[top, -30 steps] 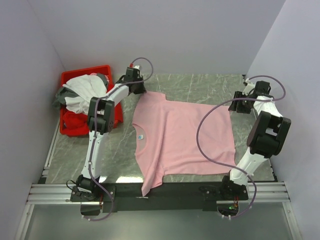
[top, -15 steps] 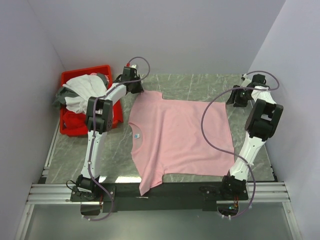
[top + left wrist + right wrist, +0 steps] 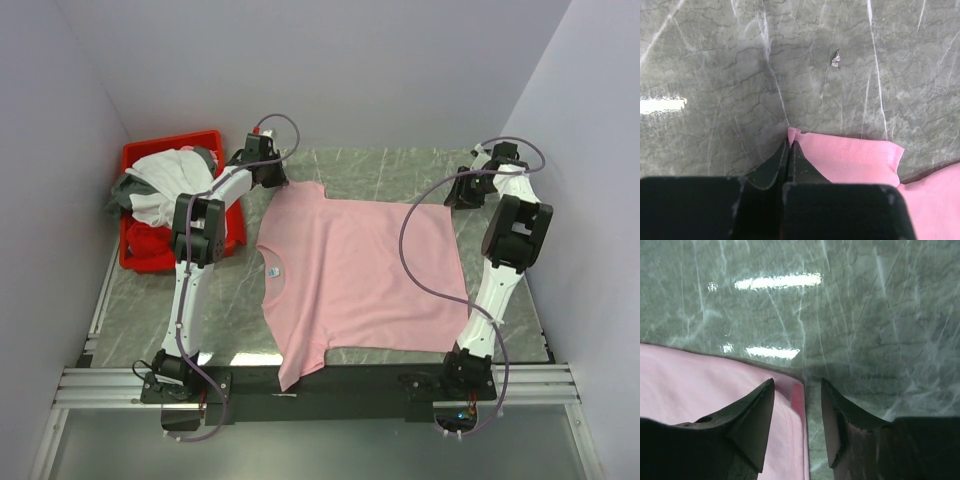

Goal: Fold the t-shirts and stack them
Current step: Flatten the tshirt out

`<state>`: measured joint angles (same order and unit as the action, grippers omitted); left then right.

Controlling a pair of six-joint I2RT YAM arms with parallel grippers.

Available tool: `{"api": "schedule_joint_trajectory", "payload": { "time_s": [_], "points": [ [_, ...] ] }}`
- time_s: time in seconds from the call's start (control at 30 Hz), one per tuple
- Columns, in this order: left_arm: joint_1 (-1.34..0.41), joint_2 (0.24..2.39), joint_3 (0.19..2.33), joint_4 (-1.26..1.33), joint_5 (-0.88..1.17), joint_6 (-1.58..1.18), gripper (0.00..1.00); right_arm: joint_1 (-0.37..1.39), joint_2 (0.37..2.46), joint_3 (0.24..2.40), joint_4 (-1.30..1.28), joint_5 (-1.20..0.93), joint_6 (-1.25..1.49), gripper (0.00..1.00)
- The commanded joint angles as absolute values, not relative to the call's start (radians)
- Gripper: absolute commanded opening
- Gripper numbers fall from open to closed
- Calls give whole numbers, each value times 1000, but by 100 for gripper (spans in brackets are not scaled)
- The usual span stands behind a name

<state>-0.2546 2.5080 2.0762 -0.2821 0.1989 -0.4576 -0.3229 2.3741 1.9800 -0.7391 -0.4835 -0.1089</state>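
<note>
On the table (image 3: 400, 165), centre of the top view: pink tee (image 3: 360, 275) spread flat, one gripper at each upper corner.
Left gripper (image 3: 789, 144), at the tee's upper-left sleeve, is clamped on the sleeve edge, jaws together. Right gripper (image 3: 797, 386), at the upper-right hem corner, has its jaws moderately apart, straddling the corner without pinching it. The tee's lower-left sleeve hangs over the near table edge. At upper left, a red bin (image 3: 170, 141) holds other tees (image 3: 165, 190): white, grey and red.

Pink t-shirt (image 3: 360, 275) spread flat; other tees (image 3: 162, 188) heaped far left.
</note>
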Motion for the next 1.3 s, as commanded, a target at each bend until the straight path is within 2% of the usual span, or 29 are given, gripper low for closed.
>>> {"api": "schedule_joint_trajectory", "payload": {
  "time_s": [0.0,0.4,0.5,0.53,0.63,0.8,1.03,1.27],
  "points": [
    [-252,2490,2100,-298,227,-465,0,-321,2411,2075,-822,-505,-109,47],
    [-242,2493,2103,-298,245,-476,0,-321,2453,2121,-894,-578,-107,31],
    [-241,2493,2103,-298,247,-477,0,-321,2450,2117,-900,-617,-109,17],
    [-241,2490,2105,-299,247,-479,0,-321,2441,2112,-891,-626,-107,10],
    [-238,2484,2103,-298,245,-480,0,-321,2393,2065,-833,-641,-98,1],
    [-222,2424,2069,-284,236,-480,0,-322,2245,1875,-660,-649,-86,0],
    [-198,2315,1980,-250,222,-469,0,-324,1926,1533,-444,-615,-118,0],
    [-187,2221,1895,-229,210,-459,0,-324,1741,1434,-379,-618,-143,0]
  ]
}}
